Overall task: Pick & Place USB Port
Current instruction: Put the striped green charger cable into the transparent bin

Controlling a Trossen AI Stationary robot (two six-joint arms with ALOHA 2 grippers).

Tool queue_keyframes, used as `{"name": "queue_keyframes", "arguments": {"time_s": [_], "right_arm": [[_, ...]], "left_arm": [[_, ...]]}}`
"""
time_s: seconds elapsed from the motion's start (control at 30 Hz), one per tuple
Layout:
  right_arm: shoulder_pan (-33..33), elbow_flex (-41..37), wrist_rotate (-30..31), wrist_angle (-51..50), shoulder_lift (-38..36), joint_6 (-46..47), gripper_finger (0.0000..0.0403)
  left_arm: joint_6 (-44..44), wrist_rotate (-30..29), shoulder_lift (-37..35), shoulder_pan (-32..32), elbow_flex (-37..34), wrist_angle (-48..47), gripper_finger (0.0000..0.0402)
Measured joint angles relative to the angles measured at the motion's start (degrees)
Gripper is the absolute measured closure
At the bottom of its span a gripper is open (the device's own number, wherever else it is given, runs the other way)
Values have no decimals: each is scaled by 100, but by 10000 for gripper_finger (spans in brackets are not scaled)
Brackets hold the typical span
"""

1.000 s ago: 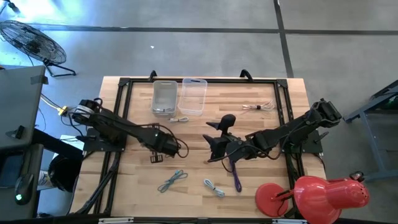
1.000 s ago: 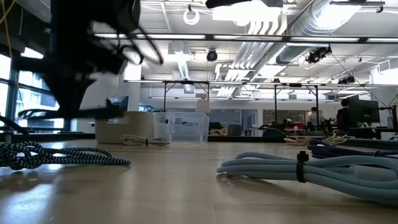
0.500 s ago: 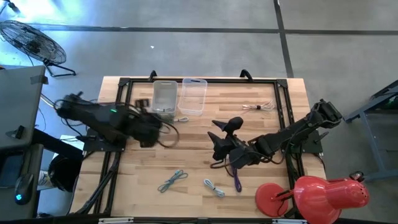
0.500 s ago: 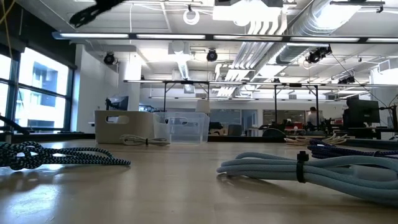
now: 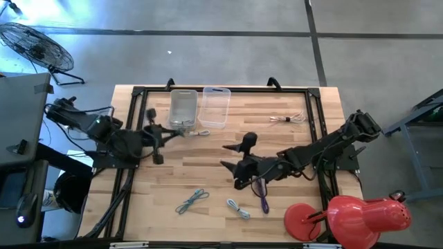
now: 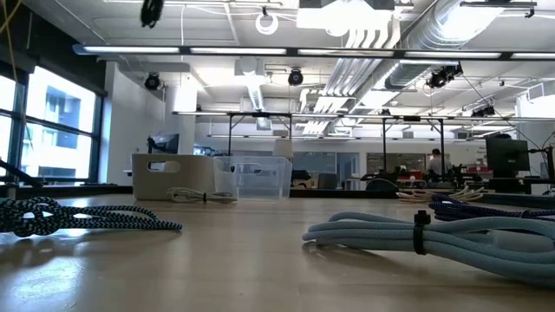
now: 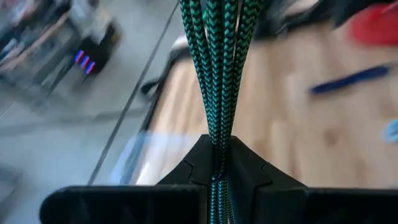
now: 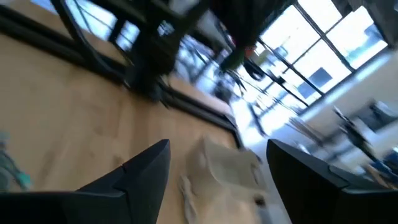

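Note:
My left gripper [image 5: 155, 137] is raised over the table's left part, near the grey bin [image 5: 183, 108], and is shut on a green-and-black braided USB cable [image 7: 217, 68]. My right gripper [image 5: 237, 153] hovers open over the middle of the table and touches nothing; its two fingers stand wide apart in the right wrist view [image 8: 217, 180]. A purple cable [image 5: 264, 198] lies on the wood just by it, on the near side. In the low view a dark part [image 6: 152, 10] of the raised left gripper or its cable shows at the top. My left gripper pinches a bundle of several strands of the braided cable [image 7: 217, 140] between its two fingers. The strands run straight away from the fingertips, drawn together. The cable is lifted off the table; which end or part it is cannot be told.
A clear bin [image 5: 215, 106] stands beside the grey bin at the far edge. White cables [image 5: 201, 133] [image 5: 289, 119], a teal cable [image 5: 192, 200] and a light blue cable [image 5: 237, 207] lie on the wood. A red lamp [image 5: 346, 216] sits at the near right corner.
My left gripper has risen from the table's middle with the braided cable and swung toward the far side, ending near the grey bin; the cable has come clear of the wood. My right gripper has shifted slightly toward the left.

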Motion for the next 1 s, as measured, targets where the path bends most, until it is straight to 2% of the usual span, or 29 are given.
{"name": "queue_keyframes", "arguments": {"time_s": [0.17,0.3,0.47,0.77,0.9,1.0], "right_arm": [[-98,0,-410,269,0,-3,144],[-200,0,-685,390,0,180,144],[-302,0,-911,546,19,218,144],[-486,2,-1352,890,297,191,144],[-529,0,-1368,906,354,192,144],[-530,2,-1435,934,354,196,144]], "left_arm": [[1633,1163,-567,0,-1485,3470,382],[2234,1932,-677,22,-2244,5251,383],[2147,2741,-553,409,-2609,5976,383],[2075,4294,369,1139,-2723,7182,383],[1956,4639,601,1364,-2724,7463,383],[1917,4679,749,1462,-2721,7559,383]]}}
